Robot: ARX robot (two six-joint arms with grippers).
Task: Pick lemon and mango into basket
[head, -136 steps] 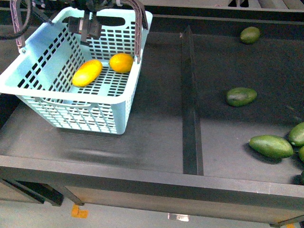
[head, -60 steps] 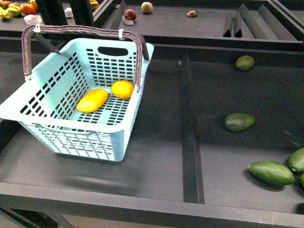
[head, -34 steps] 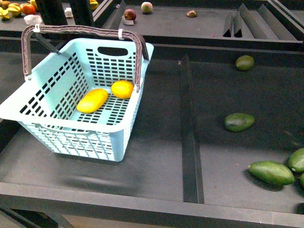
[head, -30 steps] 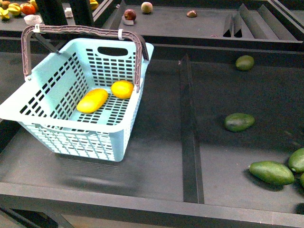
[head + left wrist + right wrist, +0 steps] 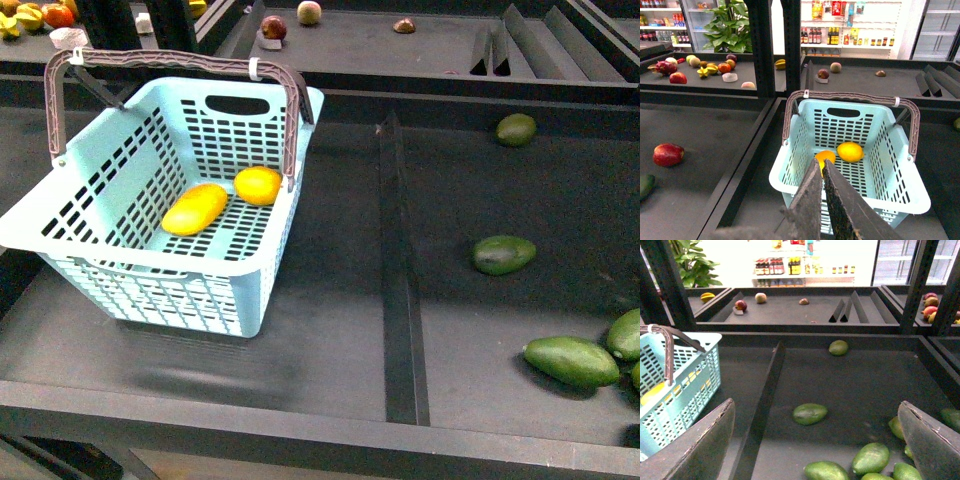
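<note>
Lemon and mango both lie in basket, slightly apart. Job looks done. Left jaws shut, empty; right jaws wide open. Keep arms clear.

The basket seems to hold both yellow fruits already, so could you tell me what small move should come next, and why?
Probably none beyond keeping both arms clear: the lemon and mango already lie inside the basket, and neither gripper holds anything.

A shop: dark produce trays hold loose fruit, a shopping basket sits on one, and far shelves of bottles line the back.
</note>
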